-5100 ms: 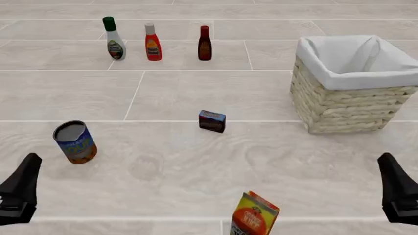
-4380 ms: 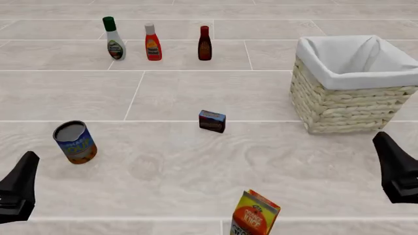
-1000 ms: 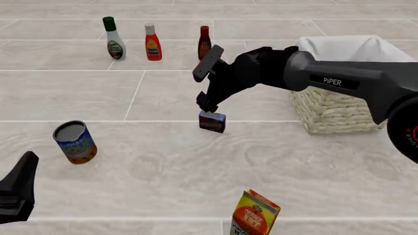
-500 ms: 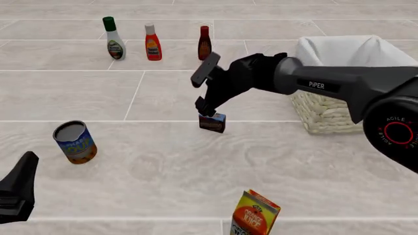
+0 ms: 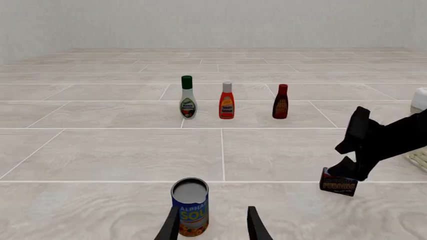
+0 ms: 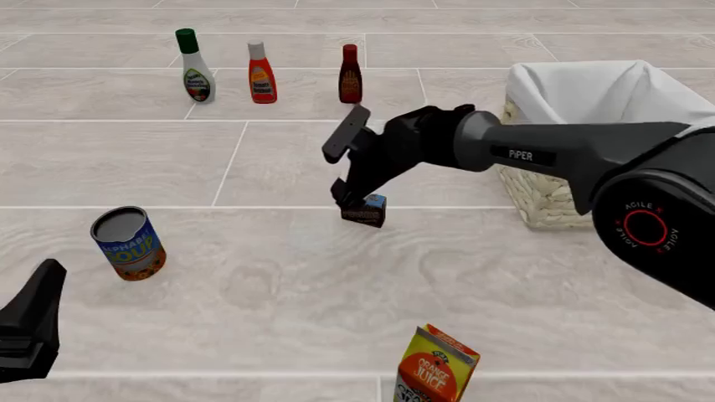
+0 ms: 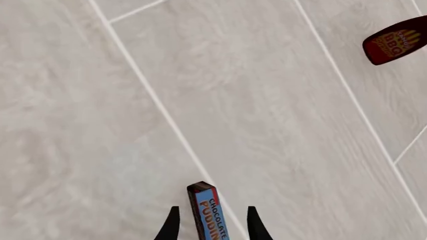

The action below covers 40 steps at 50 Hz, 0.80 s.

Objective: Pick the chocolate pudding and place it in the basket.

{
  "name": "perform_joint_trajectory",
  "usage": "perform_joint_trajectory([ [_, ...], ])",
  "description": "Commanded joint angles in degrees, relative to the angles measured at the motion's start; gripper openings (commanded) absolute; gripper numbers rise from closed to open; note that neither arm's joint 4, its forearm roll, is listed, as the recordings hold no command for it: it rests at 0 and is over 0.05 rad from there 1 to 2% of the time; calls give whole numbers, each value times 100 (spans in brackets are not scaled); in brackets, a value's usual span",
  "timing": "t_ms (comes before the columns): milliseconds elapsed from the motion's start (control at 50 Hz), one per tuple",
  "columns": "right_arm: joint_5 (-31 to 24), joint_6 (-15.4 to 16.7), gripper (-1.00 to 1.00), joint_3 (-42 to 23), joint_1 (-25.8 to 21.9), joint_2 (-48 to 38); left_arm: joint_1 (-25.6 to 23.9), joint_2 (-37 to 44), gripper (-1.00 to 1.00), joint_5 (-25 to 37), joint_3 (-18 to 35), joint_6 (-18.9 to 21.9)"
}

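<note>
The chocolate pudding (image 6: 367,210), a small dark box with a blue top edge, stands on the tiled table just left of the basket (image 6: 550,199). My right gripper (image 6: 350,199) has come down over it from the right. In the right wrist view the pudding (image 7: 207,214) stands edge-on between the two open fingers (image 7: 171,223), with a gap on each side. The left wrist view shows the pudding (image 5: 339,183) under the right arm's black fingers. My left gripper (image 6: 30,327) rests at the near left corner, open (image 5: 211,229), holding nothing.
A blue soup can (image 6: 129,244) stands near the left gripper, just ahead of its fingers (image 5: 190,207). An orange juice carton (image 6: 436,375) sits at the near edge. A white dressing bottle (image 6: 197,67), a red bottle (image 6: 261,74) and a dark sauce bottle (image 6: 350,74) line the back.
The right arm has sunk lower and a little left, bringing its fingers down toward the pudding box. The pudding, the can and the left arm have stayed put.
</note>
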State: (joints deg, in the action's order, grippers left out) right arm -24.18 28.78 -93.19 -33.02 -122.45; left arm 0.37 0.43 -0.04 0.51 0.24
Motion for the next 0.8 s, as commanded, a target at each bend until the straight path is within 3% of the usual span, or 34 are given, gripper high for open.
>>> perform_joint_trajectory([
  [20,34,-51,100,-40,-20,-154,-42,-32,100,21,-7,4],
  [800,44,-69,100,-277,0,-604,-41,-32,100,20,-7,5],
])
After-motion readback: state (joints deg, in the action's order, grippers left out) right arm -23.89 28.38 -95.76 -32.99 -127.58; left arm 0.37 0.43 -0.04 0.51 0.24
